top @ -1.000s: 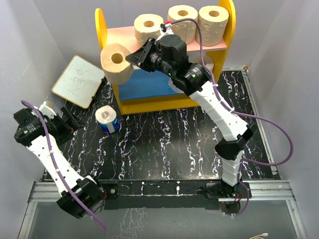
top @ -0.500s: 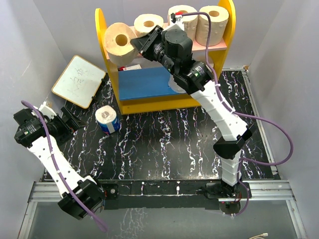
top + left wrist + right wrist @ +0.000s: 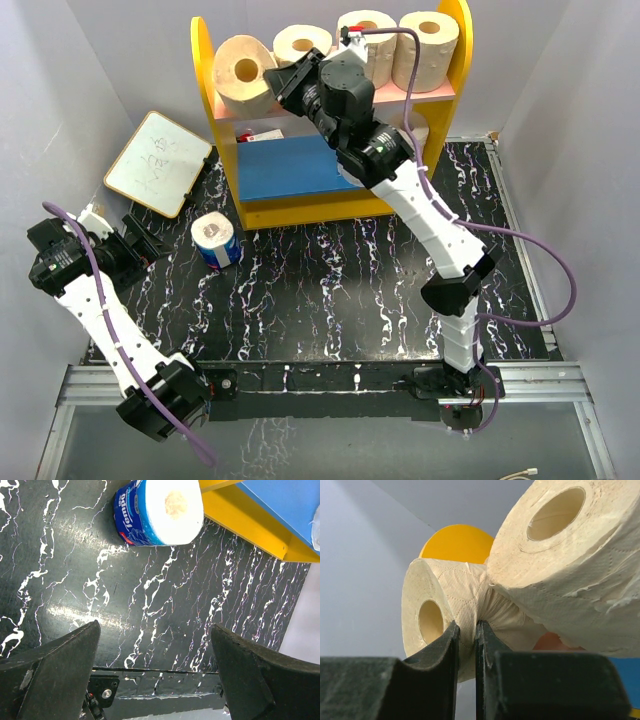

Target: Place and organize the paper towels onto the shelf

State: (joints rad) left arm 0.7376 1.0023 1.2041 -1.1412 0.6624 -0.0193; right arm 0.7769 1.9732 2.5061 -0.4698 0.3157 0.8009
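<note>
Three tan paper rolls (image 3: pixel 365 35) sat on the pink shelf board (image 3: pixel 441 88); my right claw (image 3: pixel 283 78) gripped a fourth roll (image 3: pixel 244 72) at its nine o'clock end; my left claw (image 3: pixel 155 627) gaped empty; the blue-wrapped roll (image 3: pixel 216 240) lay unshelved on the counter (image 3: pixel 330 270).

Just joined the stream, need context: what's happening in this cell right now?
The right gripper is pinching a tan roll by its wall at the left end of the top board of the shelf, beside three other tan rolls. The left gripper hangs open over the table; a blue-wrapped roll stands there unshelved.
</note>
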